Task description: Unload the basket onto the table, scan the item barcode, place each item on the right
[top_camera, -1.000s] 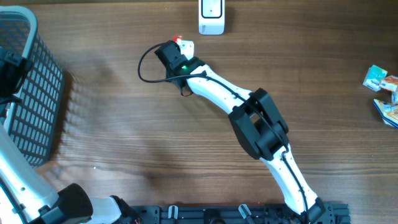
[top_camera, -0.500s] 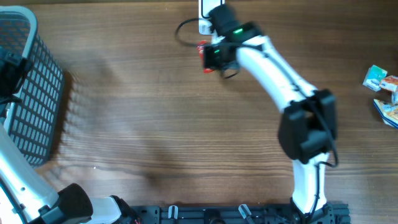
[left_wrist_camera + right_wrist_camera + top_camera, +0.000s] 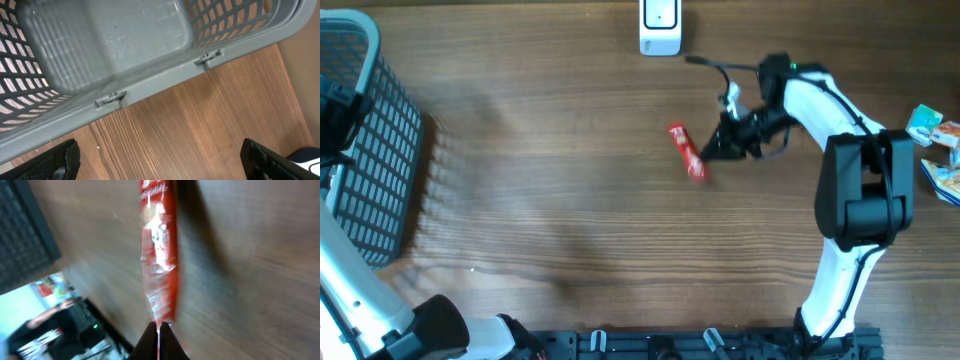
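one slim red sachet (image 3: 159, 255) is the item to scan. it runs straight out from the tips of the right gripper (image 3: 159, 330), whose fingers are pressed fully together. as far as the blurred wrist view shows, they pinch the sachet's near end seam. from overhead the sachet sits just off the gripper's tip, over the bare wooden table (image 3: 570, 230). whether it rests on the wood or hangs clear of it cannot be told. it looks like thin glossy film, so it should be very light, limp and a little slippery. held by one end it is likely to sag or swing, and it could slide out of a light pinch. the flat crimped seam at the end seems the best place to hold it. that keeps both printed faces free for the reader, while a squeeze across the middle might crease the code. no barcode can be made out in these views. the white barcode scanner (image 3: 660, 27) stands ahead of the gripper and off to its left, apart from it. a few small colourful packets (image 3: 935, 130) lie well apart on its right. the left gripper (image 3: 159, 150) has its jaws spread wide with nothing between them. the rim of a grey mesh basket (image 3: 150, 85) lies just ahead of its fingertips.
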Controlling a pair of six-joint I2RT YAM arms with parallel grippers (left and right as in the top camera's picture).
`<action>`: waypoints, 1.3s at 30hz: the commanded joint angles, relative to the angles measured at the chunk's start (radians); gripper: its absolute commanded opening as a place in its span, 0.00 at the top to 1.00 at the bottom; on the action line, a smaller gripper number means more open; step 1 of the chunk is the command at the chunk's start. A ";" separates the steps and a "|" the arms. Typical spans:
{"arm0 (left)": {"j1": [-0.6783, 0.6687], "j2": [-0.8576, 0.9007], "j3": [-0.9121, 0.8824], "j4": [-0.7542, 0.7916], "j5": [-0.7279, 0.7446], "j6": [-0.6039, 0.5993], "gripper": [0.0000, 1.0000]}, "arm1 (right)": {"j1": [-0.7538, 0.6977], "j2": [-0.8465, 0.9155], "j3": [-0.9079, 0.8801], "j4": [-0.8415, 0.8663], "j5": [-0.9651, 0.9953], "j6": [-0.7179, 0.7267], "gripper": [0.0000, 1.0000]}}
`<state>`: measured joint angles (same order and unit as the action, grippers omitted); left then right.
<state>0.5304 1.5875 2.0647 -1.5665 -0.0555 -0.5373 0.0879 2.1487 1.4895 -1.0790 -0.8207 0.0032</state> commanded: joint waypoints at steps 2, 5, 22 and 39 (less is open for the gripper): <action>0.005 0.004 0.004 0.002 -0.006 -0.010 0.00 | -0.027 0.004 -0.119 0.020 -0.193 -0.045 0.96; 0.005 0.004 0.004 0.002 -0.006 -0.010 0.00 | -0.046 0.004 -0.154 0.031 -0.211 -0.044 0.96; 0.005 0.004 0.004 0.002 -0.006 -0.010 0.00 | 0.209 -0.275 -0.005 0.141 0.635 0.151 0.09; 0.005 0.004 0.004 0.002 -0.006 -0.010 0.00 | 0.565 0.003 -0.024 0.205 1.269 0.258 0.35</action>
<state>0.5304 1.5875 2.0647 -1.5669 -0.0555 -0.5373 0.6605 2.1128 1.4757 -0.8753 0.3527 0.2493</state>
